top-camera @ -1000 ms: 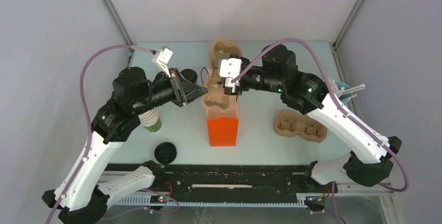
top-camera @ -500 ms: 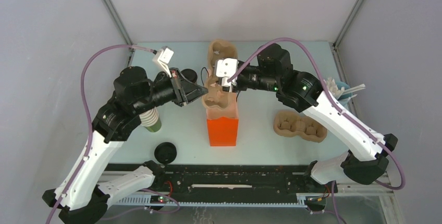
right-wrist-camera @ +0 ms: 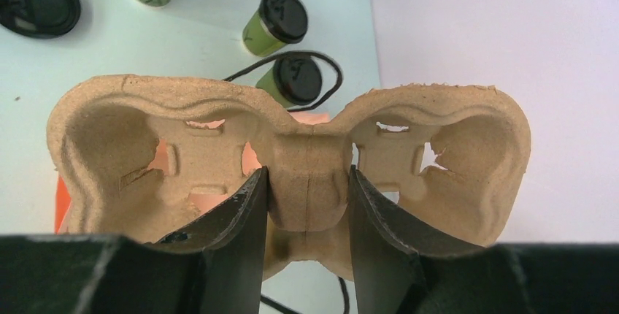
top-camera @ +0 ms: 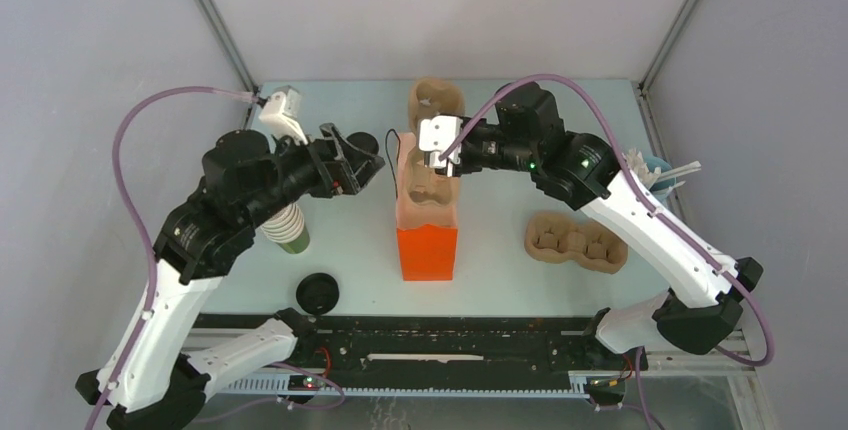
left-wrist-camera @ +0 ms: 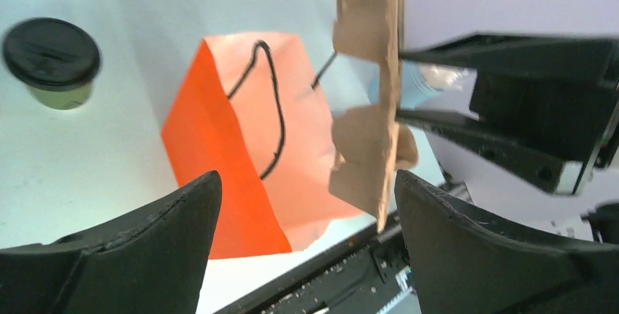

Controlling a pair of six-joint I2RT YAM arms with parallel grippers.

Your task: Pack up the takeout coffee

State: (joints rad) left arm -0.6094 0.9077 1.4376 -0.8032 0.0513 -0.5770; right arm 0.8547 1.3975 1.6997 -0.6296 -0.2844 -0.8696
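Right hand (right-wrist-camera: 306,182) pinching the centre rib of a brown moulded-pulp cup carrier (right-wrist-camera: 117,139), upright over the orange paper bag (top-camera: 427,252) at frame centre. Left hand (left-wrist-camera: 306,186) spread, empty, just left of the bag. Olive-green paper cup with black lid (right-wrist-camera: 279,22) stands on the pale counter (right-wrist-camera: 109,51), upper centre of the right wrist view. Second lidded cup (right-wrist-camera: 294,80) is just below it.

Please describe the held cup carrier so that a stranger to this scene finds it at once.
Find the orange paper bag in the middle of the table. Right at its mouth stands a brown pulp cup carrier, pinched by the right gripper; the other carrier lies flat on the table.
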